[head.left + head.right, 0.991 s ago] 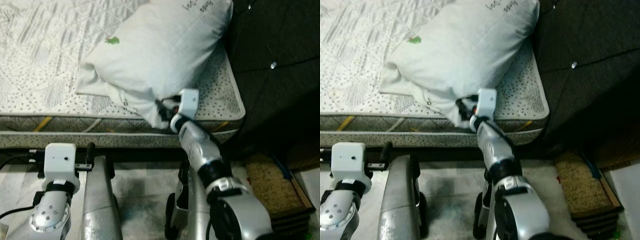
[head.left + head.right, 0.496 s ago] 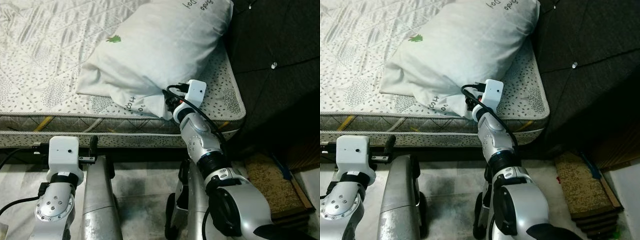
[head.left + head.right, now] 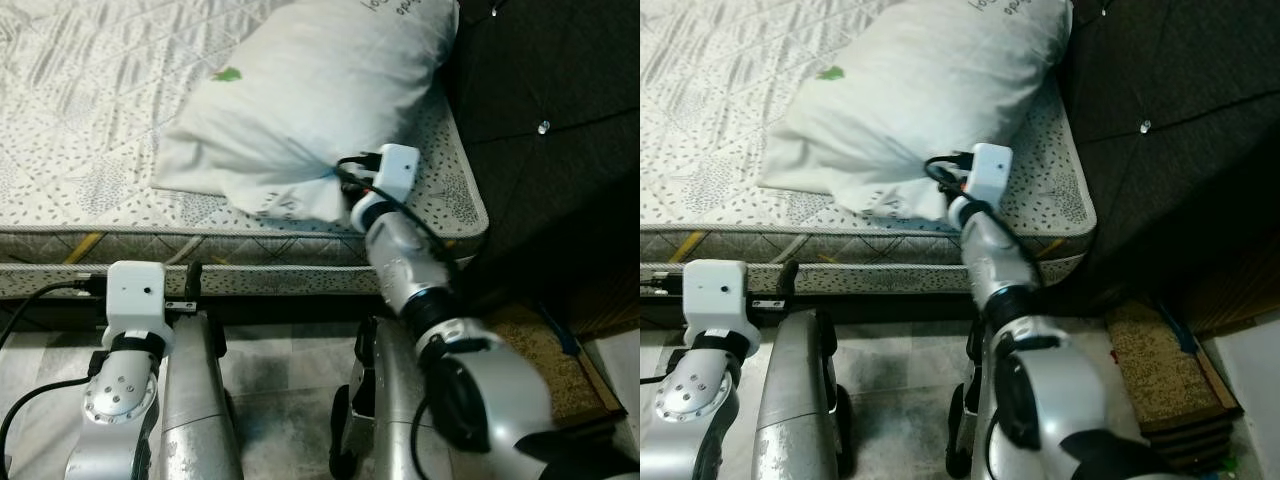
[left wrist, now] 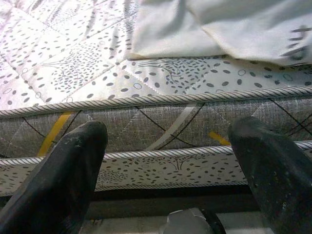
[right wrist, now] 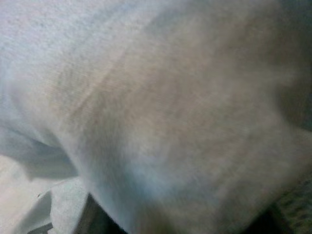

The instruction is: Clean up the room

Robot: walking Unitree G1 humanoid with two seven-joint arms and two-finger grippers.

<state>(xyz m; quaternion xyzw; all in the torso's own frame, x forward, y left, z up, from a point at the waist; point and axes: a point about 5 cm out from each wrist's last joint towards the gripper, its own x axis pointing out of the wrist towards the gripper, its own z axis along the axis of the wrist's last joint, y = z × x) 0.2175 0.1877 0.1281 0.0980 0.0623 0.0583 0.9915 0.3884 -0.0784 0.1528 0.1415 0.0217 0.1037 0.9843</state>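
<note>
Up on the bed, a large white pillow [image 3: 320, 100] lies at the far right of the quilted mattress [image 3: 90, 130], its far end close against the dark tufted headboard [image 3: 540, 110] on the right. A small green mark and some dark lettering show on the pillow cover. The pillow's near corner hangs close to the mattress edge.

The right gripper [image 3: 345, 195] reaches forward over the near edge of the mattress and is pushed into the pillow's near right corner. Its white wrist block and a black cable sit just beside the fabric. The fingertips are buried in the cloth, so I cannot tell how far the jaws are open or whether they have hold of the pillow. In the right wrist view, blurred white cloth [image 5: 161, 122] presses up close to the camera.

The left gripper [image 4: 165, 170] is held low in front of the bed, at the near left, pointing at the side of the mattress. Its two black fingers [image 4: 63, 180] stand wide apart with nothing between them. In the left wrist view the corded mattress edge runs across between the fingers, and the pillow's near left corner lies on the quilt beyond.

To the right of the bed, on the floor near the headboard, a brown speckled mat [image 3: 545, 360] lies flat. The floor [image 3: 270, 380] under the robot is pale and tiled.
</note>
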